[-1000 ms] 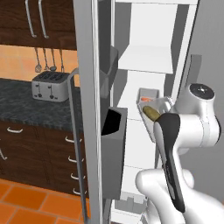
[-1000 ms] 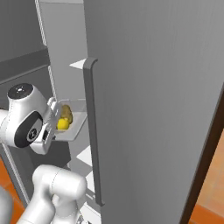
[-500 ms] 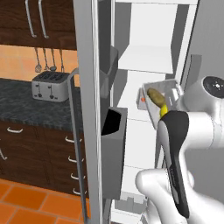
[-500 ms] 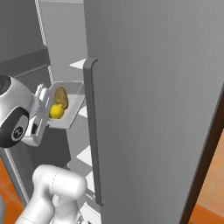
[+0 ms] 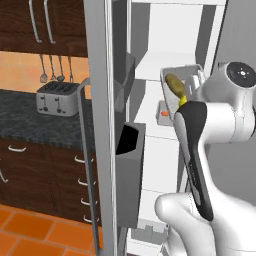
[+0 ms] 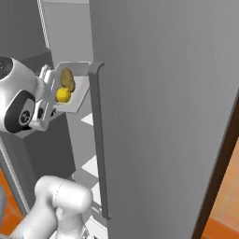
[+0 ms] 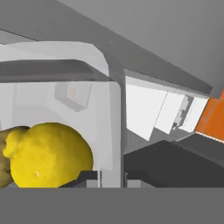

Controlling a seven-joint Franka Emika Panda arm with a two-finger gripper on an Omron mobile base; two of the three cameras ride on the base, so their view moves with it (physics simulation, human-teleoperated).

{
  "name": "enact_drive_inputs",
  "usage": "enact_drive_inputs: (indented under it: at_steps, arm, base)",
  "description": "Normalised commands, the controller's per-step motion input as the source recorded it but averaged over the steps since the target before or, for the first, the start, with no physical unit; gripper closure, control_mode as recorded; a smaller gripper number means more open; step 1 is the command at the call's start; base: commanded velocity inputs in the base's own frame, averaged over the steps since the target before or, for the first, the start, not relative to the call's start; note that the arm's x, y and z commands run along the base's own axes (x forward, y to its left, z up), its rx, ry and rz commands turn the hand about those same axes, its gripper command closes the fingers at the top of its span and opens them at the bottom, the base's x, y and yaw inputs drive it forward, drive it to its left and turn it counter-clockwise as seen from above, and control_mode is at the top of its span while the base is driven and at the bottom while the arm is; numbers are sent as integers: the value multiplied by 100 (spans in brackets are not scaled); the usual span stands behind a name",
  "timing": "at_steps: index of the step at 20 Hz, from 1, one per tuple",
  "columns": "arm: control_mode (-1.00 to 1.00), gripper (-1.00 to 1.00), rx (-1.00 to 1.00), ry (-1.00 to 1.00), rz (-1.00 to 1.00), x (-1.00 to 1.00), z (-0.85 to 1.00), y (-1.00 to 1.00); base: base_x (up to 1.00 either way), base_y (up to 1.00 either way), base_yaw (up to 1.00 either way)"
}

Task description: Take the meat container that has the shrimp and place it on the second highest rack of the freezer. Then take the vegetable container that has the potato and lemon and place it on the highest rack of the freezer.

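So the arm has the vegetable container [image 5: 181, 85] up in the air at the open freezer [image 5: 165, 30], upper right of centre in the left base view, just about level with the highest rack [image 5: 152, 67]. The gripper [image 7: 113, 178] is pinched tight on the container's rim; in the hand view the dark tips sit at the bottom centre with the clear wall between them. The lemon [image 6: 63, 95] and potato [image 6: 67, 79] are riding inside, lemon right by the gripped edge and potato touching it.

The meat container [image 5: 165, 111] with the orange shrimp [image 5: 165, 113] is already sitting on the second highest rack [image 5: 157, 142], middle of the left base view.

Handling-wise, the tray looks like thin, stiff, see-through plastic, probably light on its own, but the two loose round things inside will likely roll if it tips. It looks tilted in both base views, so it should be levelled before sliding it in. An edge grip like this one gives little leverage, so slow moves seem wise. The plastic is likely slick too.

No brands, labels or readable writing anywhere, not on the tray, the freezer or the toaster [image 5: 57, 97] at the left.
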Motion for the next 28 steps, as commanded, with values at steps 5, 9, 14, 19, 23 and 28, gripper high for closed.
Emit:
enact_drive_inputs:
  at_steps: [5,9,14,19,23,28]
  arm:
    - [-100,100,1,0,-8,68,44,-1]
    - [-100,100,0,0,-12,59,37,-2]
    - [-100,100,0,0,-5,70,10,-7]
    - [-100,100,0,-1,0,76,-2,-13]
    - [-100,100,0,-1,0,66,-4,-21]
    - [-100,100,0,0,0,67,-9,-27]
  base:
    - [0,0,0]
    - [0,0,0]
    - [0,0,0]
    - [0,0,0]
    - [0,0,0]
    - [0,0,0]
